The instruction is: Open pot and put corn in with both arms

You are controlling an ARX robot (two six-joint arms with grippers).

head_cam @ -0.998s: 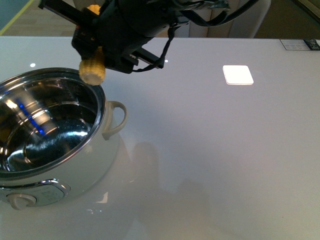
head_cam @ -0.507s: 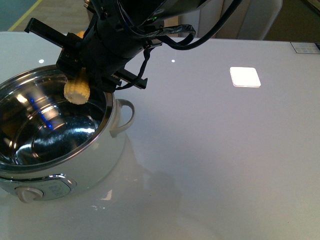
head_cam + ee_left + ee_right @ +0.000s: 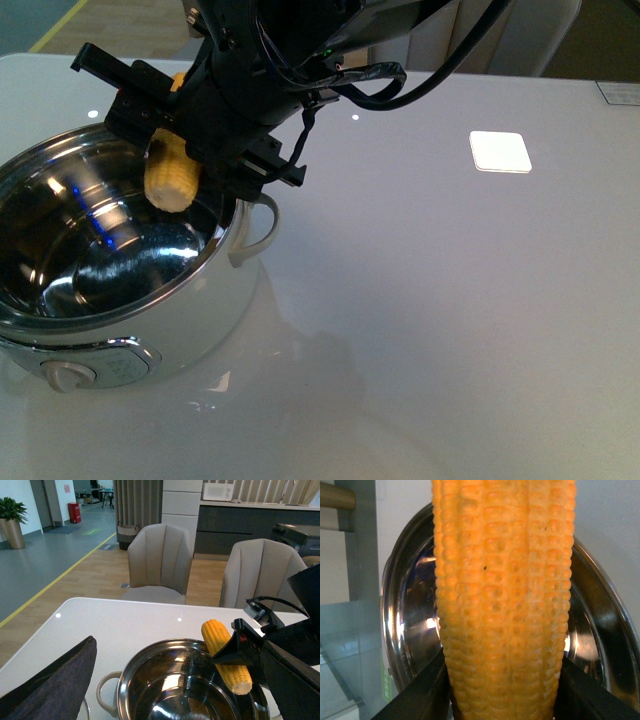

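- Pot (image 3: 150,330) stands lidless, its steel bowl empty.
- Corn (image 3: 172,182) hangs just above the bowl, clamped by the right gripper (image 3: 185,135).
- Left gripper (image 3: 52,682): grip cannot be told.

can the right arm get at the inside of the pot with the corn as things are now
Probably yes. The pot is open, with no lid on it, and the right gripper holds the corn by its far rim, tip hanging over the steel interior. Nothing shows between them.
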